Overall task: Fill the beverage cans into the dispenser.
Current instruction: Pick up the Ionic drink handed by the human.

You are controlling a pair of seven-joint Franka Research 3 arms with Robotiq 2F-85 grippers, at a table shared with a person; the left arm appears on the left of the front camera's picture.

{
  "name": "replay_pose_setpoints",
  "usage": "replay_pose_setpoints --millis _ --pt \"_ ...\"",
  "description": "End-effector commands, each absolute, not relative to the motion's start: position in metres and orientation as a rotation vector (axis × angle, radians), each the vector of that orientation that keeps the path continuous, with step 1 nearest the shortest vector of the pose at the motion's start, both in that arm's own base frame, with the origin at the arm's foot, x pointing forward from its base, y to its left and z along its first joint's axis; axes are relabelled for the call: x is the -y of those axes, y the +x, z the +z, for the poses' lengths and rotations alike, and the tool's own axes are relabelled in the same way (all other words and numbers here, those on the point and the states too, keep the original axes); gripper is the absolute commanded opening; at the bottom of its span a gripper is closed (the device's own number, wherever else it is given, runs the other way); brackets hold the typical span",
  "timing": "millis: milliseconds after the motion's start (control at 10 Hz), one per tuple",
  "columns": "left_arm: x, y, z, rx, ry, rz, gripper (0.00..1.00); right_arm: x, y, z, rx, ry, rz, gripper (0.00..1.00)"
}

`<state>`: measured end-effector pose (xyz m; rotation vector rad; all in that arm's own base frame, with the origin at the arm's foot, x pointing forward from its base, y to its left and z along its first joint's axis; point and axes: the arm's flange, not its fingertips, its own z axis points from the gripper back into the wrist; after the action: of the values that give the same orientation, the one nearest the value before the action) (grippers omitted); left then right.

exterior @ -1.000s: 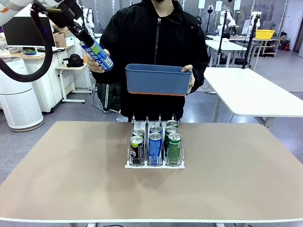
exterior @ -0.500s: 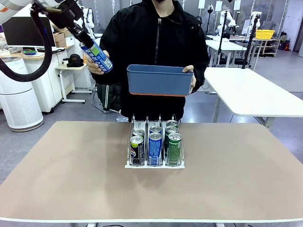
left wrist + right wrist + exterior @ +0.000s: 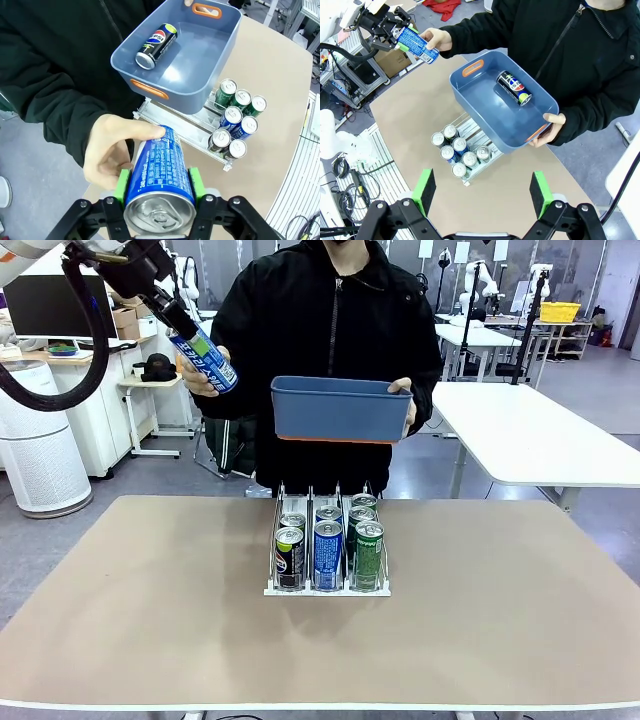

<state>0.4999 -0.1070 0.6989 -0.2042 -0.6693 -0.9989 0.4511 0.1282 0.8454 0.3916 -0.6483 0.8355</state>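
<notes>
Step in hand: handover of one can from the left arm to the person. The left fingers (image 3: 122, 182) are closed on the top end of a blue-and-white can (image 3: 207, 360), green pads pressed on both sides below the silver lid; the person's hand (image 3: 112, 150) grips the lower end of the same can, in the air beyond the bench's (image 3: 150, 590) far left corner. The right fingers (image 3: 425, 187) are spread wide and hold nothing, high above the bench. The dispenser (image 3: 326, 592) stands at mid-bench, and the person's other hand holds a blue bin (image 3: 340, 415) above and behind it. Next move, as judged: the left fingers let go, then the person takes the can and puts it in the bin. Count: seven cans in the dispenser (two dark, two blue, three green), one black can (image 3: 156, 45) lying in the bin, one can in handover; nine in all, one dispenser, one bin.
</notes>
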Motion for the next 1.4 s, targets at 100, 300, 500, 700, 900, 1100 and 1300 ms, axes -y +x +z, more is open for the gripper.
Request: replay_pose_setpoints --millis 100,300,500,700,900,1100,1300 --pt "0.107 0.4993 0.6987 0.668 -0.204 -1.003 0.38 -0.1282 0.4502 0.8453 0.645 0.392 0.837 1.0" --pt "0.107 0.4993 0.6987 0.668 -0.204 -1.003 0.38 -0.1282 0.4502 0.8453 0.645 0.392 0.837 1.0" --pt "0.107 0.4993 0.6987 0.668 -0.204 -1.003 0.38 -0.1282 0.4502 0.8453 0.645 0.392 0.837 1.0" --pt "0.107 0.4993 0.6987 0.668 -0.204 -1.003 0.38 -0.1282 0.4502 0.8453 0.645 0.392 0.837 1.0" --pt "0.107 0.4993 0.6987 0.668 -0.204 -1.003 0.38 -0.1282 0.4502 0.8453 0.645 0.392 0.837 1.0" --pt "0.107 0.4993 0.6987 0.668 -0.204 -1.003 0.38 -0.1282 0.4502 0.8453 0.645 0.392 0.837 1.0" --pt "0.107 0.4993 0.6987 0.668 -0.204 -1.003 0.38 -0.1282 0.4502 0.8453 0.645 0.392 0.837 1.0"
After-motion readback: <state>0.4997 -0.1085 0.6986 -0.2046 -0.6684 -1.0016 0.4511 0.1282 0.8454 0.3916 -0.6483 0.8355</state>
